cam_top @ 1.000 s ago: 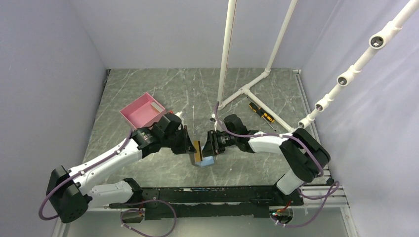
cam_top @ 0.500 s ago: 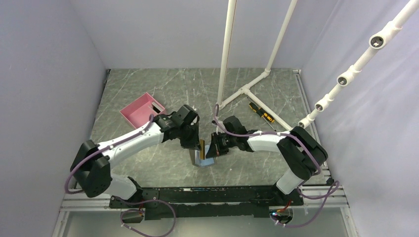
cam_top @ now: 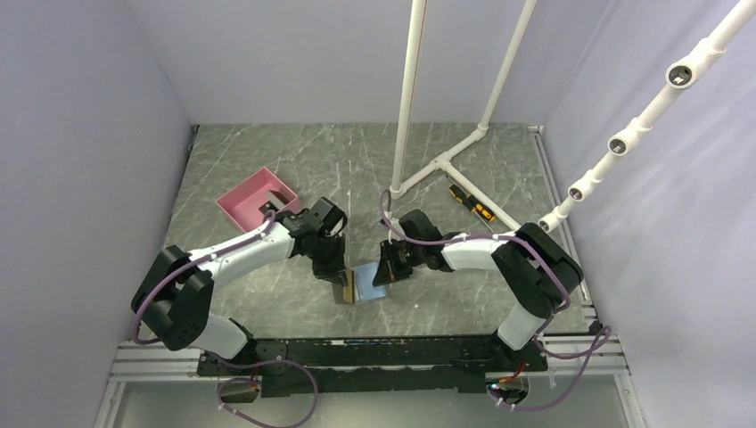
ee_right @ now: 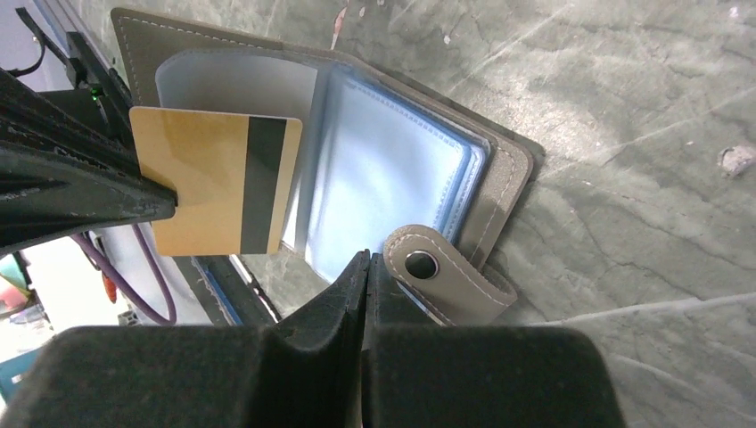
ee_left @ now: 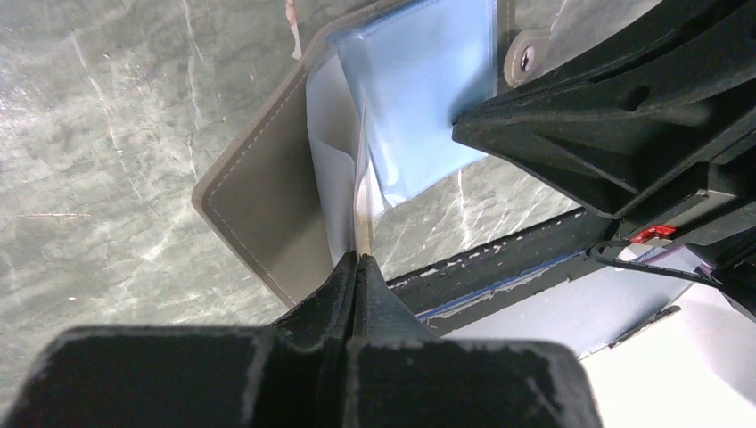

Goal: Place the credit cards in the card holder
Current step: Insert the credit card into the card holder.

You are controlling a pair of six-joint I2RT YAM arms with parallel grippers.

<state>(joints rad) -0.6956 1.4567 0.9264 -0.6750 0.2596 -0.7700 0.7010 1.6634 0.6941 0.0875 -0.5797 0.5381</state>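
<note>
Card holder (ee_right: pixel 392 169) lies open, my right gripper (ee_right: pixel 365 263) pinched shut on it; my left gripper (ee_left: pixel 357 260) clamps the orange card (ee_right: pixel 201 178) at its nine o'clock, not yet pocketed.

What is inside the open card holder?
The card holder shows light blue sleeves; the left hand holds an orange card at their edge. Deeper sleeves are covered.

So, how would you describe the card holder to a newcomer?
On the marble table, look between the two pairs of jaws. The card holder is open there: grey cover, light blue sleeves, a snap tab, unlike the orange card beside it.
</note>
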